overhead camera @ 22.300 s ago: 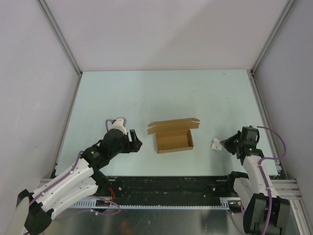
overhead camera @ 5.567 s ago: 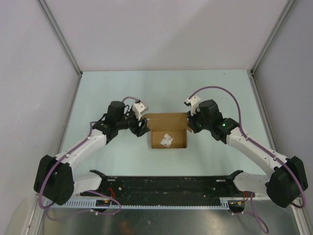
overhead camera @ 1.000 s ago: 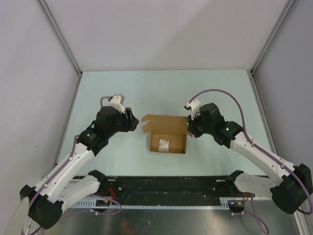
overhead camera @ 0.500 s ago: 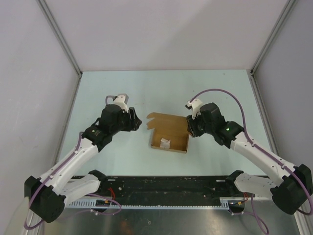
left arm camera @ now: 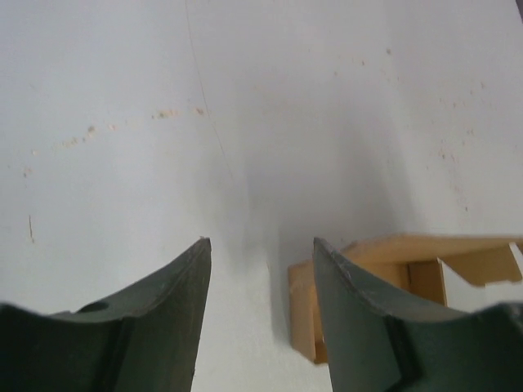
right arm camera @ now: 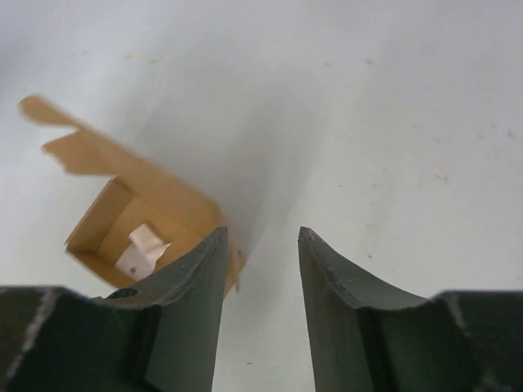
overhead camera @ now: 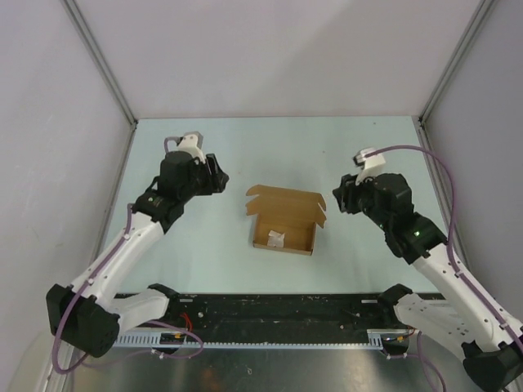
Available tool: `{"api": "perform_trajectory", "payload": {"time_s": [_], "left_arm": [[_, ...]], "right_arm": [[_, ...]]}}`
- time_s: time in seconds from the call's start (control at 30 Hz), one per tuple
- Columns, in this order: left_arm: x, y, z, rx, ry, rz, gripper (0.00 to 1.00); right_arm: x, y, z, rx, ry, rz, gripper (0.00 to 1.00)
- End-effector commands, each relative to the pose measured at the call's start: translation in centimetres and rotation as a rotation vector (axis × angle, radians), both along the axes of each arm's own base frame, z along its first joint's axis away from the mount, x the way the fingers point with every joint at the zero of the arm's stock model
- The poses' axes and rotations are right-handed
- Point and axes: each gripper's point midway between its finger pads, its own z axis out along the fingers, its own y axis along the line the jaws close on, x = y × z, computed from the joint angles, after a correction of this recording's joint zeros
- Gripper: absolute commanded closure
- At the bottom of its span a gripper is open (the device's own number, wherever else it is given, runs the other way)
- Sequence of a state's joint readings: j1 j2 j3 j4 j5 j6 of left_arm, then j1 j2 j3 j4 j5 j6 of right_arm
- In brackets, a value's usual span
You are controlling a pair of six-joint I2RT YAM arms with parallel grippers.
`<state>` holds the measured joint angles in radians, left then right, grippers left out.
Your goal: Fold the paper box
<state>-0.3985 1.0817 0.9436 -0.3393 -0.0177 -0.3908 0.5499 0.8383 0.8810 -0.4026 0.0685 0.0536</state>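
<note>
Top external view: open brown kraft cardboard box [overhead camera: 294, 231], lid flap raised, lies between both grippers, touching neither. Left gripper [overhead camera: 217, 180]: fingers spread, nothing held; box just ahead, to its right. Right gripper [overhead camera: 338, 199]: fingers spread, nothing held; box ahead, to its left. Small white paper wad [overhead camera: 275, 238] lies inside box.

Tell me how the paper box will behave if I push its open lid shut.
The paper box looks thin and light with nothing bracing it, so it would probably slide on the smooth table. Its lid flap hangs open on one crease, so it likely bends and springs back.
</note>
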Motion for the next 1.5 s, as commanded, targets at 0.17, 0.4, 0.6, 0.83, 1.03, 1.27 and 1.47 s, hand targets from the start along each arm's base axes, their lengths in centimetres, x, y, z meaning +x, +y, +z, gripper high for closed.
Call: {"api": "perform_trajectory", "payload": {"time_s": [0.17,0.4,0.6,0.83,1.03,1.27,1.47], "left_arm": [[2.6,-2.3,-3.8,-0.002,0.132,-0.099,0.50],[0.9,-3.2,-8.9,0.006,0.276,-0.157,0.68],[-0.6,-4.7,-10.6,0.020,0.308,-0.214,0.82],[-0.1,-6.3,-12.3,0.011,0.338,-0.251,0.84],[-0.4,-7.3,-11.5,-0.014,0.320,-0.300,0.89],[-0.7,-8.1,-10.3,-0.025,0.268,-0.331,0.89],[-2.1,-9.4,-9.7,-0.037,0.255,-0.395,0.90]], "right_arm": [[3.9,-6.1,-3.1,0.124,0.194,-0.382,0.62],[2.4,-4.0,-7.8,0.083,0.409,-0.269,0.85],[1.7,-2.0,-9.2,0.088,0.486,-0.183,0.92],[0.9,0.2,-11.1,0.052,0.552,-0.110,0.93],[0.3,1.8,-11.3,0.069,0.580,-0.034,0.93],[-0.2,2.8,-11.1,0.097,0.597,0.025,0.93],[-0.6,3.6,-10.7,0.126,0.605,0.059,0.94]]}}
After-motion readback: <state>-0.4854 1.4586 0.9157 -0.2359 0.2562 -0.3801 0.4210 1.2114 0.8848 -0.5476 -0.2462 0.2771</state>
